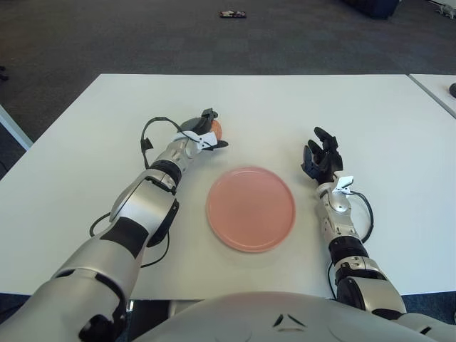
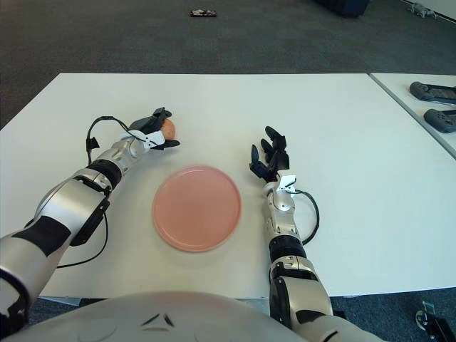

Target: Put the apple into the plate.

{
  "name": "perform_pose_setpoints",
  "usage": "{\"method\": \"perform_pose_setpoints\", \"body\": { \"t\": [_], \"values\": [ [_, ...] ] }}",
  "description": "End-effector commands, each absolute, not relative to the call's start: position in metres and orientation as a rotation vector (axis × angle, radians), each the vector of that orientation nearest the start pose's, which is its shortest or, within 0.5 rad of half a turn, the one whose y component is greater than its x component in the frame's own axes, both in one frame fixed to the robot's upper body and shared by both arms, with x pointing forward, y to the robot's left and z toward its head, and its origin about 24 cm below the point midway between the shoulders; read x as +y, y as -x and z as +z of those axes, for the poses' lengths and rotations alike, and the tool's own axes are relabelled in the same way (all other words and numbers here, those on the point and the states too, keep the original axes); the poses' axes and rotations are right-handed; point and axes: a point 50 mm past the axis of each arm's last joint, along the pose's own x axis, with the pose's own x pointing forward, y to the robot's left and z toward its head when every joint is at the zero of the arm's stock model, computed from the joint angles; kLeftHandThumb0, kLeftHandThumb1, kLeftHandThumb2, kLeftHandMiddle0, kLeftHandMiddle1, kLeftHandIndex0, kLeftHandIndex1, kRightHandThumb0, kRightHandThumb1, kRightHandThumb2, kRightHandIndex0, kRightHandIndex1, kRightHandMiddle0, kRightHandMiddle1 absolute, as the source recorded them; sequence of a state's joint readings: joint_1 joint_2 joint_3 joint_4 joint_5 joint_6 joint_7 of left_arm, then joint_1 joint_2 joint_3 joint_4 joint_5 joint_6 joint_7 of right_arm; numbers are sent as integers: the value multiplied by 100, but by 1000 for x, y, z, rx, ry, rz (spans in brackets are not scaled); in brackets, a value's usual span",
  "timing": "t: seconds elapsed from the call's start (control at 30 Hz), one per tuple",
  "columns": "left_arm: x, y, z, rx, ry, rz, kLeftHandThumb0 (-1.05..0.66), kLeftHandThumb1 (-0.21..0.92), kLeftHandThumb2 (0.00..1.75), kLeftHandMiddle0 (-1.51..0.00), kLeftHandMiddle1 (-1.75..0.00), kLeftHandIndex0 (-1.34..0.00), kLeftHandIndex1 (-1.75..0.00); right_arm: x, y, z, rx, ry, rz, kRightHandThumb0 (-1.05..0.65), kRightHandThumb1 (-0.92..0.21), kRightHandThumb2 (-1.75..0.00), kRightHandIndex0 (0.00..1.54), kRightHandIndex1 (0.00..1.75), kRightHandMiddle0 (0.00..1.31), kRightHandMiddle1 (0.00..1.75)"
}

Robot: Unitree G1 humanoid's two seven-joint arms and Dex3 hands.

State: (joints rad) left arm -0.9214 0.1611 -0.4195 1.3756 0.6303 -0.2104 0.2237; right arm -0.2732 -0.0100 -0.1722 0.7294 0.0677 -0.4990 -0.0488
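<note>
While the left hand point(image 1: 206, 132) closes on the apple point(image 1: 216, 129) (right hand point(image 1: 320, 158) spread beside the plate point(image 1: 251, 208)), a shallow fingertip hold could let it roll off across the worktop point(image 1: 342, 107).

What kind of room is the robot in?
Probably an office or lab: white tables pushed side by side stand on dark grey carpet, and two black controllers lie on the neighbouring table.
</note>
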Motion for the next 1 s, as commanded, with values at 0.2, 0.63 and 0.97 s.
{"method": "perform_pose_setpoints", "body": {
  "t": [0.2,0.63,0.97],
  "values": [
    [134,-371,29,102,-1321,-284,-87,91,26,-33,-6,0,-82,-181,-267,-30,79,-106,-201,-47,-65,-83,13,51,0,69],
    [134,-362,15,97,-1367,-268,-58,47,80,-42,-115,-20,-134,-185,-263,-28,58,-97,-219,-47,-65,-82,13,54,0,74],
    [133,-361,14,85,-1316,-242,-58,47,79,-68,-173,-33,-137,-186,-262,-27,57,-97,-215,-47,-65,-84,14,58,0,78]
  ]
}}
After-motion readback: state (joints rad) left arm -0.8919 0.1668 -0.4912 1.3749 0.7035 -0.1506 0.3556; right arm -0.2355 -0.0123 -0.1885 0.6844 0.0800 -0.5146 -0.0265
